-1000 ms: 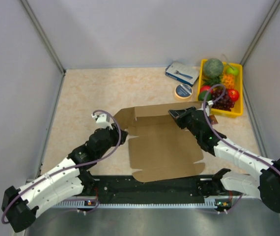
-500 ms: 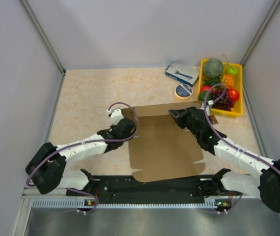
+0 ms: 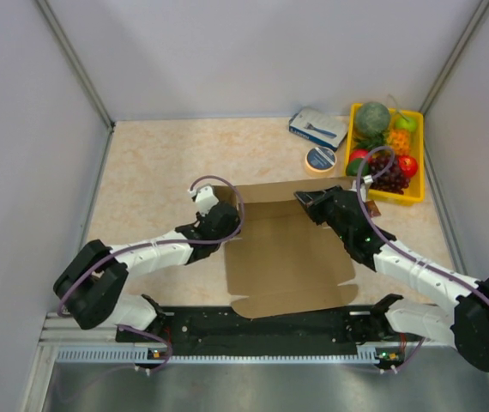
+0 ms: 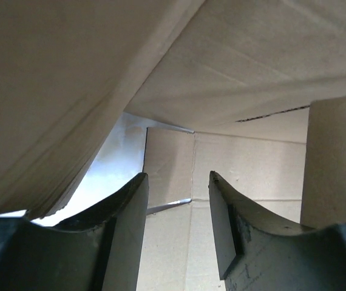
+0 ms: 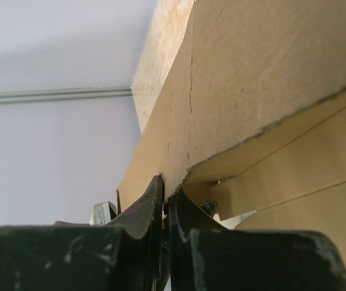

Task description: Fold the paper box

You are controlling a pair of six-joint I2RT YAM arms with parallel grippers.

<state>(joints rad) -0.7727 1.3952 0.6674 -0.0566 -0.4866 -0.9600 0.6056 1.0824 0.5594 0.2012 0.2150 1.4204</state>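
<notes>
Moved in: left end effector (image 4: pixel 177 182) at paper box (image 3: pixel 287 257) left edge, parted; right end effector (image 5: pixel 164 189) clamps far flap.

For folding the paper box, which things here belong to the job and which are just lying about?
In the job: paper box, right pincer shut on its edge, left pincer open.
Lying about: yellow fruit tray, blue-and-white carton, round blue-and-tan disc.

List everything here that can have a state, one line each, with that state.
box: partly folded, far flap raised
left gripper: jaws open, empty
right gripper: jaws shut on box flap
tray: full of fruit
carton: closed, lying flat
</notes>
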